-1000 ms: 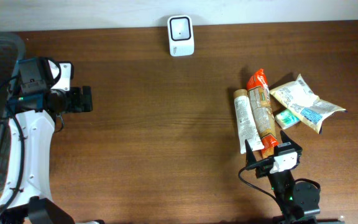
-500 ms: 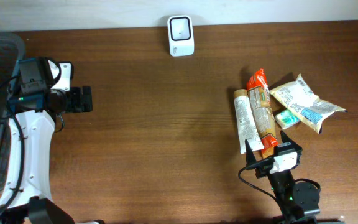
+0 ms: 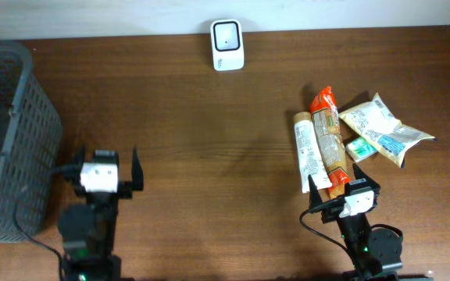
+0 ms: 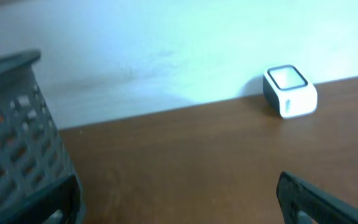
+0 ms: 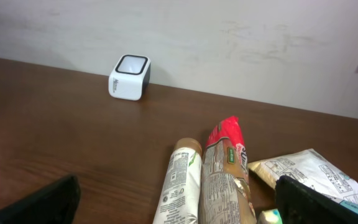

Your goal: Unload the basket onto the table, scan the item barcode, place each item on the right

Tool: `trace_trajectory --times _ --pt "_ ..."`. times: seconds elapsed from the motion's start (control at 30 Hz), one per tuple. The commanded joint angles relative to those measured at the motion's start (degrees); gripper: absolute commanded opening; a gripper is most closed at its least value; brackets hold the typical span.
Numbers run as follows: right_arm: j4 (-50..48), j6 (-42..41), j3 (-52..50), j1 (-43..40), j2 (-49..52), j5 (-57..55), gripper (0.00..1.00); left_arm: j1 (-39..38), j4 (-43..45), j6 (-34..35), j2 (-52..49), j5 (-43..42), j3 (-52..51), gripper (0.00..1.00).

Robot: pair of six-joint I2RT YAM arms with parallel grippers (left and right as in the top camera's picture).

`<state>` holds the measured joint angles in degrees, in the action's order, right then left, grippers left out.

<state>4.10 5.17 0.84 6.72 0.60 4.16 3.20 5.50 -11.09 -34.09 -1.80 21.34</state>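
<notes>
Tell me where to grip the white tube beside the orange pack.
Probably take the white tube across its narrow width near the middle, coming down from above with the right gripper. It lies flat, pointing away from that gripper; its left side is free, but the orange pack crowds its right.

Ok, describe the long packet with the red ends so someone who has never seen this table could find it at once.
On the brown table, look to the heap of groceries on the right side. The long packet lies lengthwise there, between a white tube and a pale pouch. Only it has orange-red ends and a tan middle.
</notes>
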Motion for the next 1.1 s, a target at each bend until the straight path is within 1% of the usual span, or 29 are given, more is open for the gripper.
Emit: trace_trajectory --times 0.0,0.17,0.27,0.33,0.43,1.07 --pt "0.0 0.4 -0.5 -0.4 -0.4 -0.3 0.99 -0.4 2.6 -0.6 14.8 -0.3 -13.7 0.99" --pt "0.0 0.4 -0.5 -0.4 -0.4 -0.3 0.99 -0.4 2.4 -1.4 25.3 -0.3 -20.9 0.99" --pt "0.0 0.4 -0.5 -0.4 -0.4 -0.3 0.99 -0.4 -1.1 -1.7 29.0 -0.3 -20.9 0.99" --pt "0.0 0.4 -0.5 -0.4 -0.4 -0.3 0.99 -0.4 -7.0 -1.9 33.3 -0.3 -20.9 0.99" --pt "0.0 0.4 -0.5 -0.4 -0.4 -0.3 0.99 -0.4 -10.1 -1.8 33.8 0.1 -20.9 0.99" --pt "0.0 0.4 -0.5 -0.4 -0.4 -0.3 0.99 -0.4 -10.1 -1.8 33.8 -0.1 -20.8 0.99"
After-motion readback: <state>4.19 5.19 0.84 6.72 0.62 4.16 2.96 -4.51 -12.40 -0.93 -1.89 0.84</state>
